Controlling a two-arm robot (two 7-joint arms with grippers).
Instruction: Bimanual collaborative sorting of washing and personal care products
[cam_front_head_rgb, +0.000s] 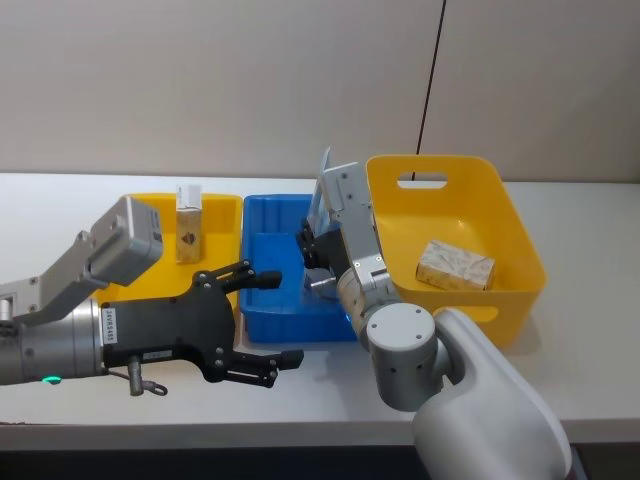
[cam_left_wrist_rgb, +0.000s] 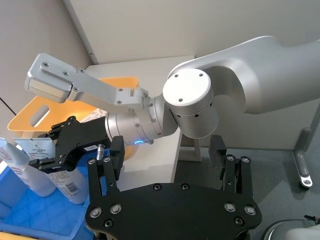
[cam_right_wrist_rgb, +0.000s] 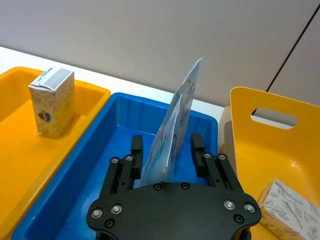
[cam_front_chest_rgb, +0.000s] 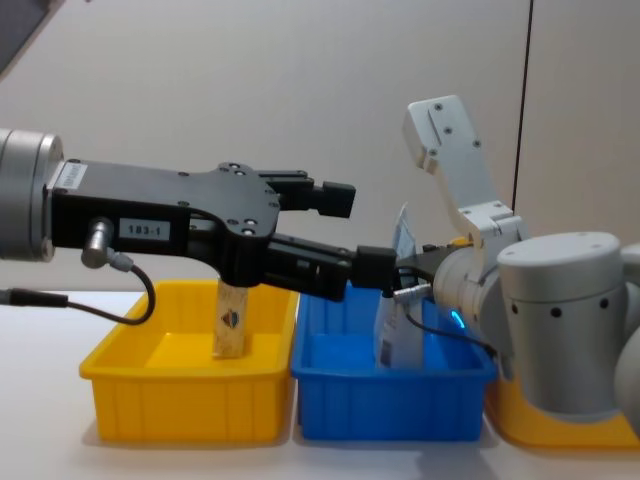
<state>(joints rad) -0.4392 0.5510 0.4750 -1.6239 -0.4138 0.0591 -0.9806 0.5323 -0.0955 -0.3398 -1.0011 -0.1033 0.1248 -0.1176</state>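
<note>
The right gripper (cam_right_wrist_rgb: 167, 150) is closing around the tall light-blue pouch (cam_right_wrist_rgb: 175, 127), which stands upright inside the blue tray (cam_right_wrist_rgb: 100, 165). The pouch is thin and floppy, so it could bend, slip, or tip over when let go. The left gripper (cam_front_head_rgb: 255, 325) waits open just beside the tray and could bump it.

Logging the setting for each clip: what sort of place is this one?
Probably a lab or test bench, not a home: a bare white table against plain wall panels, with a yellow tray, a blue tray and a yellow basket lined up for sorting a few packaged goods.
</note>
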